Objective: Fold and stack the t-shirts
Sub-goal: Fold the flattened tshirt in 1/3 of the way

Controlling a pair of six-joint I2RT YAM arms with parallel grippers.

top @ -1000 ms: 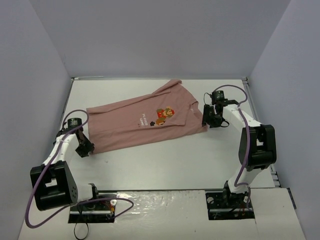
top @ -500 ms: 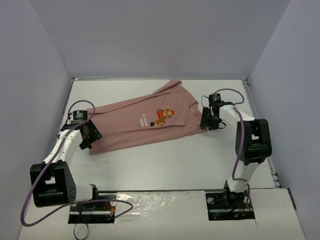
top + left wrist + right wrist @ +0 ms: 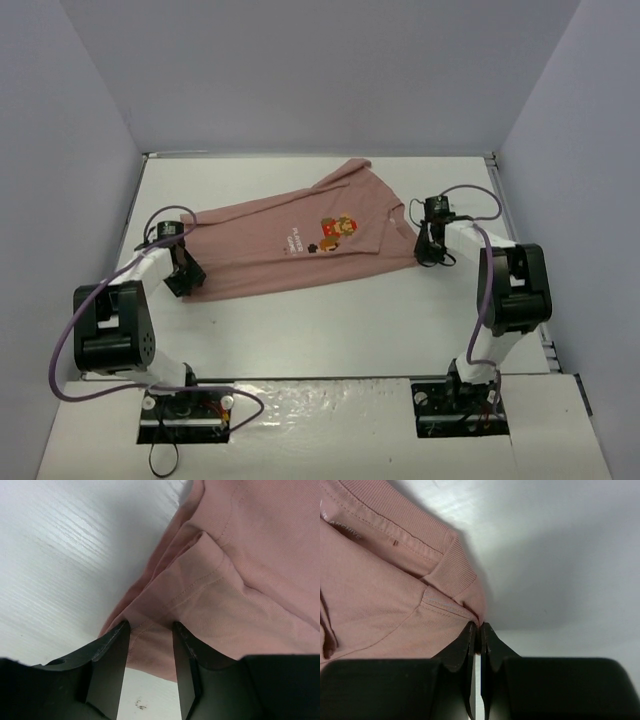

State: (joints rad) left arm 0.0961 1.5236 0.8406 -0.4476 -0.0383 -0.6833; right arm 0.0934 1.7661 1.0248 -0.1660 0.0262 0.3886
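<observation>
The dusty-pink t-shirt lies spread on the white table, its orange-and-dark chest graphic facing up. My left gripper is at the shirt's near left corner. In the left wrist view it is open, with a folded hem corner of the shirt between the fingers. My right gripper is at the shirt's right edge. In the right wrist view it is shut on a pinch of cloth beside the ribbed collar.
The white table is walled by grey panels at the back and both sides. Both arm bases stand on mounts at the near edge. Purple cables loop along each arm.
My left gripper has moved down and in to the shirt's near left corner. My right gripper has shifted slightly right, and the shirt has moved a little right with it.
</observation>
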